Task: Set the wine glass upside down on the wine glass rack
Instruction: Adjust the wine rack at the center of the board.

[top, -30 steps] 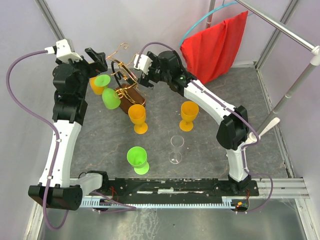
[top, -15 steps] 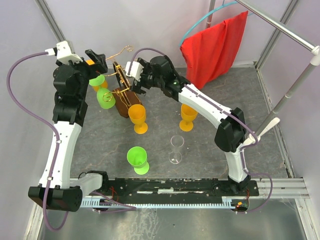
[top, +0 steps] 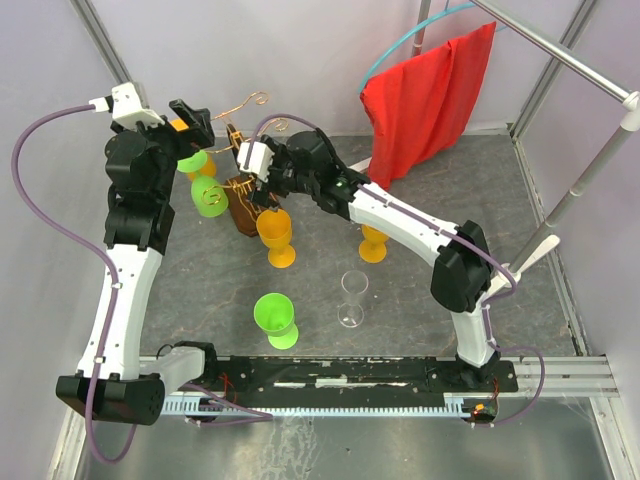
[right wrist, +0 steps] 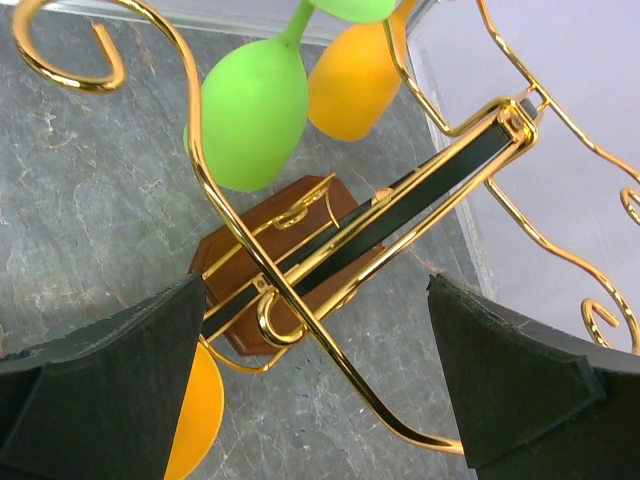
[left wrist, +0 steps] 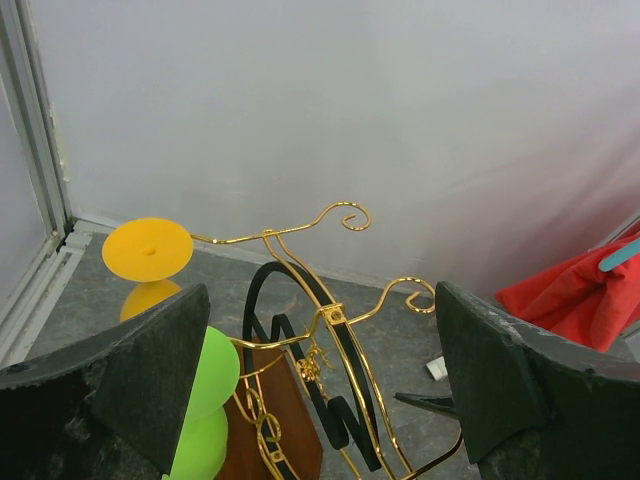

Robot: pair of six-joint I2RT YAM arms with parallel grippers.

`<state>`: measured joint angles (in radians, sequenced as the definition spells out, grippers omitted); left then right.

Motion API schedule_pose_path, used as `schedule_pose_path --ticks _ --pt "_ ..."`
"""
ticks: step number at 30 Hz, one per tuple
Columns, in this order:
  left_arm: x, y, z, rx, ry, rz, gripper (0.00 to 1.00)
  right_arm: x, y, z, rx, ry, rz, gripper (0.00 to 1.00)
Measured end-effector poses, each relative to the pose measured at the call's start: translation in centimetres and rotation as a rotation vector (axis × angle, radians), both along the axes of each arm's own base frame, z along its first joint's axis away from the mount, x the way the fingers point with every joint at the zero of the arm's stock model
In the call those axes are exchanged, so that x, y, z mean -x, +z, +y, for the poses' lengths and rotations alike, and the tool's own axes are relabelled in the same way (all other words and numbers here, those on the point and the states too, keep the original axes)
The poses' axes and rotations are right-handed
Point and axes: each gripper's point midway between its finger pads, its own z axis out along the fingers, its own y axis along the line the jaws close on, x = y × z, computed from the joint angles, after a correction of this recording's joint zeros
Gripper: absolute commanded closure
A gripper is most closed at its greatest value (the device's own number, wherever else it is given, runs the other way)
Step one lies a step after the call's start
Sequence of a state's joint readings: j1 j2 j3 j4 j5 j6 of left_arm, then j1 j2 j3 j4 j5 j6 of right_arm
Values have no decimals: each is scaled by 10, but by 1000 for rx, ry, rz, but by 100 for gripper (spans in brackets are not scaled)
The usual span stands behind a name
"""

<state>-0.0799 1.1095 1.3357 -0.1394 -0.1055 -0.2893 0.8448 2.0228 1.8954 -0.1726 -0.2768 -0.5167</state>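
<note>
**Inspector A:** Enclosure?
**Inspector B:** Plain pale wall panels on the far and left sides, set in metal corner posts.
**Inspector A:** Surface?
**Inspector B:** Tabletop in grey mottled, stone-look sheet, with an aluminium rail along its near edge.
**Inspector A:** Fittings?
**Inspector B:** A silver bar slants across the far right corner. A red cloth hangs there, its lower edge near the tabletop, and a teal tube arches behind it. Lighting is even, with soft shadows

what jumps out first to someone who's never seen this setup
The red cloth draped at the back right, then the copper wire wine glass rack at the back left, with a green glass and an orange glass hanging upside down. The left gripper and right gripper hover open beside it.
</note>
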Motion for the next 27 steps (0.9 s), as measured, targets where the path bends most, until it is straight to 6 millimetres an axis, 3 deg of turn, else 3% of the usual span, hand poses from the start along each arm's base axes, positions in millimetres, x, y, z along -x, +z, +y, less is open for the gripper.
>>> schedule_pose_path --ticks 10,18,27 --pt "0 -6 1 -2 3 24 1 3 6 3 -16 10 -12 0" --pt "1 -8 3 -1 17 31 1 13 5 -20 29 -12 -29 0" --pt "1 -8 3 -1 17 32 1 -7 12 -34 61 -112 -87 0"
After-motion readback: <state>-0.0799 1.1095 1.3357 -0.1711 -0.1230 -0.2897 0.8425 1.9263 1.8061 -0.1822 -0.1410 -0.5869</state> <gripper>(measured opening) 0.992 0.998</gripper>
